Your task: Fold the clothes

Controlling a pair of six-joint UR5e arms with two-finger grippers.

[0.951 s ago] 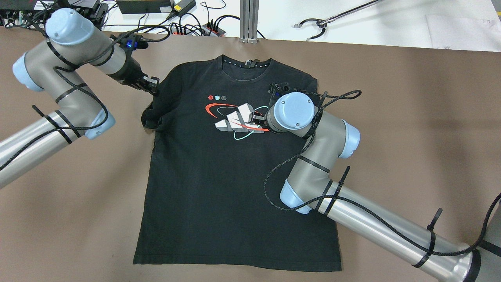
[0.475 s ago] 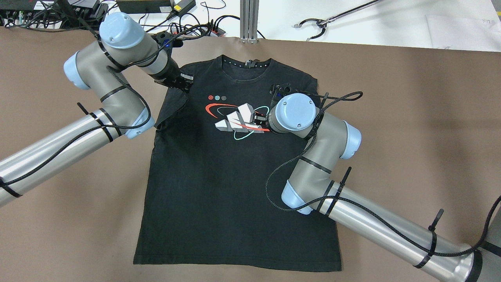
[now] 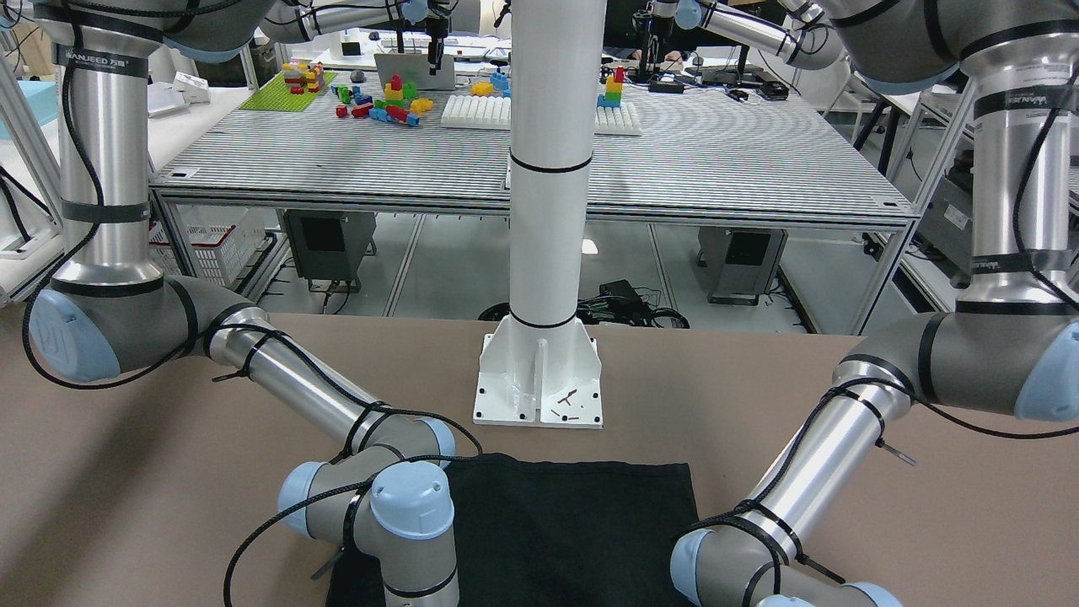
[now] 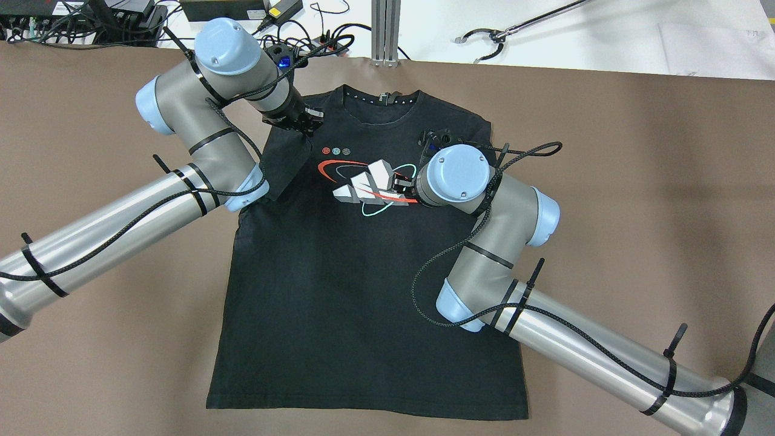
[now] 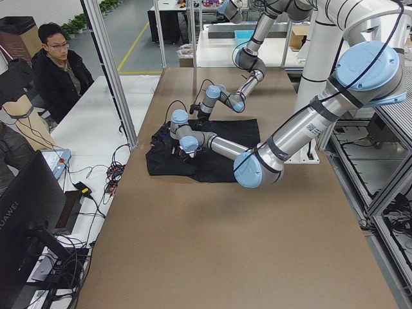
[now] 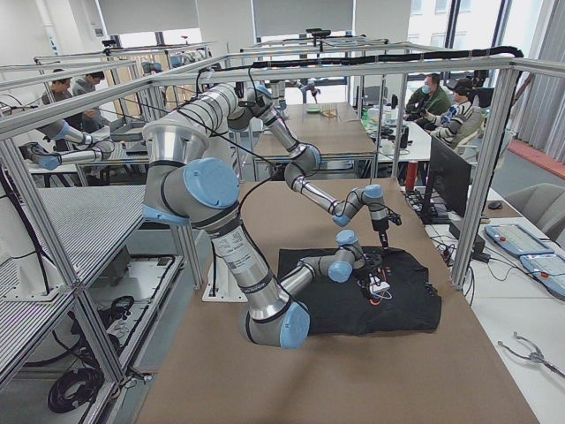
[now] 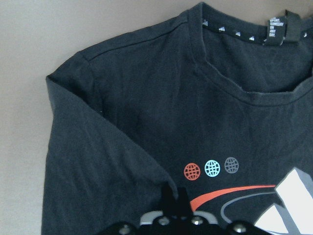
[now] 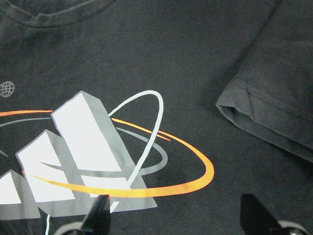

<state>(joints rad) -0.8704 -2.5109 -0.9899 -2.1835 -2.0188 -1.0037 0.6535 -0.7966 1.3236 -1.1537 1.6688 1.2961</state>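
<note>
Left gripper (image 4: 304, 124), pinched on the T-shirt's (image 4: 363, 290) sleeve (image 4: 283, 168), just dragged it in from 9 o'clock over the chest. Right gripper (image 8: 176, 209) hovers wide open, empty. Sleeve fold looks nearly done.

Bright, even ceiling light throughout. Overhead view: soft, wide arm shadows on brown worktop (image 4: 636, 181) at 3 and 8 o'clock; white bench (image 4: 605, 36) at 12 o'clock nearly blown out; black shirt (image 4: 339, 315) keeps faint crease detail. Front view: shirt reads flat black. Right side view: daylight through windows (image 6: 459, 35) at 1 o'clock. Right wrist view: print sharp, right hand (image 8: 176, 203) at 6 o'clock blurred. Left wrist view crisp; left hand (image 7: 171, 215) dark at 6 o'clock.
</note>
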